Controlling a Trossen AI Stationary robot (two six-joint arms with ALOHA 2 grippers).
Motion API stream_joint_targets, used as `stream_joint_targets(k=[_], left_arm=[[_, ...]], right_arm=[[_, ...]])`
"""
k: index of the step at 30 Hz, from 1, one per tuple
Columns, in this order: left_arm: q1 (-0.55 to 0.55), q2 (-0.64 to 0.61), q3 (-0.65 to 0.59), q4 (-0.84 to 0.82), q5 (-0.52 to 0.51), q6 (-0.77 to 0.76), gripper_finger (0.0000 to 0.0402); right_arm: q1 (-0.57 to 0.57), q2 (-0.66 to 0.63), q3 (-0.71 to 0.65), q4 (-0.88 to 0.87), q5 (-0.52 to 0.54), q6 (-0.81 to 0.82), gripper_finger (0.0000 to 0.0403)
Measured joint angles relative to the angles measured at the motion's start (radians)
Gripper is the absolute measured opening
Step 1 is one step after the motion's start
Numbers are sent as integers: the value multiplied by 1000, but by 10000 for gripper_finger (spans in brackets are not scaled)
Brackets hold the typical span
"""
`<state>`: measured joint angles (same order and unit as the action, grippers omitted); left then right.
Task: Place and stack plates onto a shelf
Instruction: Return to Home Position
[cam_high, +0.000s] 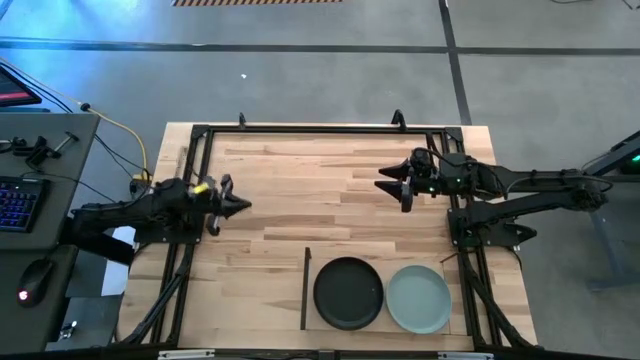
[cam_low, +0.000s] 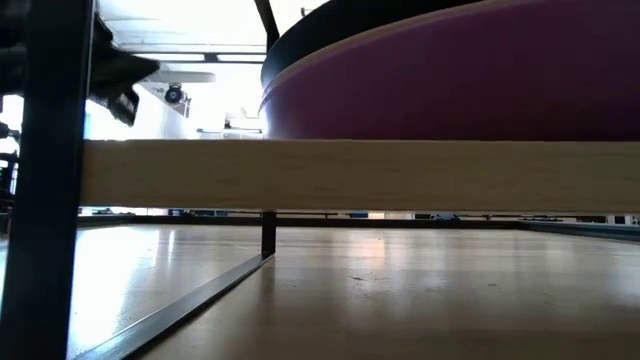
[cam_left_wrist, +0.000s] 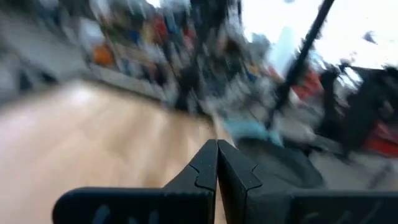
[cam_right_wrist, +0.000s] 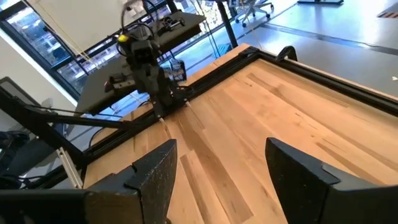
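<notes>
The black plate and the pale blue-green plate lie side by side on the shelf at the table's near edge. In the low view the shelf board carries the purple plate, with a pinkish band and a black rim above it. My left gripper hovers shut over the table's left half, away from the plates. My right gripper hangs open over the far right part and holds nothing. Both sets of fingertips show in the wrist views, left and right.
A black metal frame runs round the tabletop, and one post stands close in the low view. The shelf's thin dark edge strip lies left of the black plate. Bare wood spreads between the arms. A desk with keyboard stands to the left.
</notes>
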<state>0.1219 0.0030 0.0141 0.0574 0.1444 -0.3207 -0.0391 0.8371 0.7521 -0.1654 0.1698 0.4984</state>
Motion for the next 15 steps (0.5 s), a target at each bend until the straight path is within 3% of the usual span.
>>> stream_joint_targets(k=[3, 6, 11, 15], left_arm=[[-9, 8, -1, -11, 66, -49, 0], [-26, 1, -1, -15, 66, -59, 0], [-64, 1, -1, -16, -21, -88, 0], [-93, 1, -1, -19, -118, 7, 0]], right_arm=[[0, 0, 0, -4, -14, 0, 226], [0, 0, 0, -19, -17, 20, 226], [0, 0, 0, -26, -30, 27, 226], [0, 0, 0, -26, -30, 21, 226]])
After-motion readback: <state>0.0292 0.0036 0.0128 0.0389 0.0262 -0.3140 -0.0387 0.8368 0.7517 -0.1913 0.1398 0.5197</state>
